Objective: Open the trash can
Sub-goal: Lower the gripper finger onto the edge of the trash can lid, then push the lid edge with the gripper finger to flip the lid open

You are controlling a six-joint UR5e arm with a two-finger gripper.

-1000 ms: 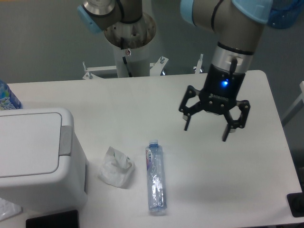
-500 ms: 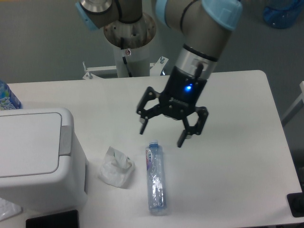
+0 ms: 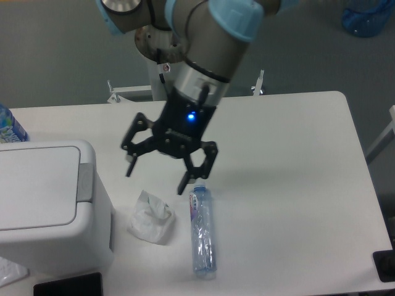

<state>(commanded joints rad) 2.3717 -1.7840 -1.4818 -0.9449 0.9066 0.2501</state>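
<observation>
Your robot arm (image 3: 203,37) is made of thick grey tubes with light blue caps at the joints. Near the end you see a shiny silver ring. Below it sits a black wrist part with a small blue light glowing on it. The claw (image 3: 157,176) is black, with two thin fingers (image 3: 185,182) on bent black links.

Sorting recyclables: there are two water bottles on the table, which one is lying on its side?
The clear bottle in the middle of the table, right of the crumpled tissue, lies flat. The other bottle, at the left edge behind the trash can, stands upright.
</observation>
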